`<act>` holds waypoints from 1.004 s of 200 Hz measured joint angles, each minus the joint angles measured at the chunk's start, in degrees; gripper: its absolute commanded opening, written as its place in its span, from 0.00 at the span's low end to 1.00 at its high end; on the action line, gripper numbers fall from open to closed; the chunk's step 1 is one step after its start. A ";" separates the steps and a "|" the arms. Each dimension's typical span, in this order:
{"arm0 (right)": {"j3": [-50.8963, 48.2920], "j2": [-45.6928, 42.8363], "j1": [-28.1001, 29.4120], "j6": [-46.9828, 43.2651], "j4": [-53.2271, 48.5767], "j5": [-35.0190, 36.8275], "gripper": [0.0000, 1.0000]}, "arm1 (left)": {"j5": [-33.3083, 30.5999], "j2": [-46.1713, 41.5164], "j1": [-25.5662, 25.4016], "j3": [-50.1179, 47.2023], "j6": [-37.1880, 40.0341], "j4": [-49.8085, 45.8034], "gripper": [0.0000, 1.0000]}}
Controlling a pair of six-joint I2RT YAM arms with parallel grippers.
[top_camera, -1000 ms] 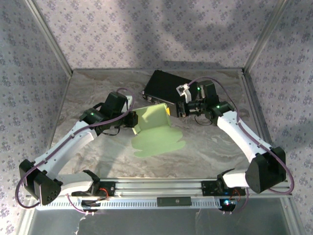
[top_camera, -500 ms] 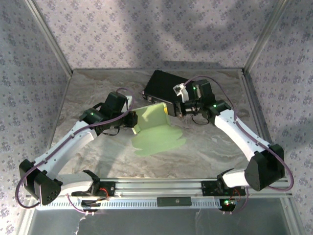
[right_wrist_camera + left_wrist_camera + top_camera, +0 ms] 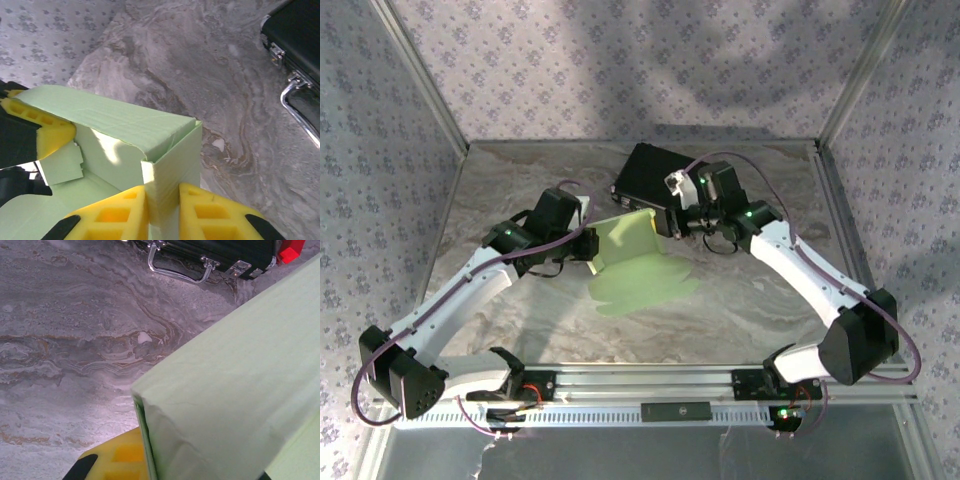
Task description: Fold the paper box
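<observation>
From above, the box [image 3: 640, 270] lies mid-table [image 3: 520, 180], between your two arms and just in front of the case [image 3: 650, 172]. One wall is raised along its far side, and the flat part with the rounded tabs spreads toward the near edge. That wall's long axis runs from the left gripper [image 3: 592, 247] to the right gripper [image 3: 667, 224], so each arm is at one end of it and neither is the nearer. From the left wrist, the wall rises directly from the jaws and slants away up to the right. A yellow pad [image 3: 117, 460] sits against the wall's near edge, so the left jaws are clenched on the box. The case's handle lies well beyond, on bare table. From the right wrist, the pads [image 3: 115, 212] stand on either side of a folded corner of the wall, but those jaws are still closing on the box. The panel stretches away to the left, where the left gripper's pad pinches its other end. An inner flap hangs behind that panel, not yet tucked. I judge your next move turns on this shared wall: move the two ends together along its line, or the thin card will buckle between them.
</observation>
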 measured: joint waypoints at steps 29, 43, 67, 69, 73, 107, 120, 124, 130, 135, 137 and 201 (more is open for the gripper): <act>1.11 0.46 2.05 0.00 -1.09 5.33 0.16 | -0.48 0.00 0.00 0.02 0.00 -0.09 0.00; 1.57 0.92 2.86 0.00 -1.42 7.17 0.16 | -0.61 0.00 0.00 0.02 0.00 -0.42 0.00; 2.29 1.79 4.48 0.02 -2.14 10.29 0.16 | -1.22 0.02 -0.04 0.02 0.00 -1.05 0.00; 2.34 1.84 4.57 0.00 -2.21 10.49 0.16 | -1.33 0.00 -0.07 0.02 0.00 -1.07 0.00; 2.54 1.99 4.87 0.00 -2.38 11.19 0.15 | -1.40 0.00 -0.11 0.02 0.02 -1.16 0.00; 4.50 3.08 7.23 0.09 -4.07 16.92 0.12 | -1.86 0.00 -0.11 0.02 0.00 -1.31 0.00; 5.40 3.65 8.22 0.33 -4.74 19.32 0.11 | -2.08 0.02 -0.11 0.02 -0.02 -1.31 0.00; 5.75 3.91 8.61 0.50 -4.96 20.22 0.10 | -2.21 0.00 -0.11 0.02 -0.02 -1.33 0.00; 6.27 4.31 9.20 0.81 -5.42 21.46 0.09 | -2.34 0.00 -0.11 0.02 -0.02 -1.36 0.00; 6.64 4.66 9.70 1.07 -5.66 22.53 0.09 | -2.56 0.00 -0.11 0.02 -0.02 -1.38 0.00; 6.78 4.79 9.90 1.14 -5.73 22.97 0.08 | -2.69 0.00 -0.11 0.04 -0.04 -1.40 0.00; 9.11 7.96 15.56 5.27 -7.85 34.07 0.00 | -4.13 0.02 -0.11 0.02 -0.13 -3.28 0.00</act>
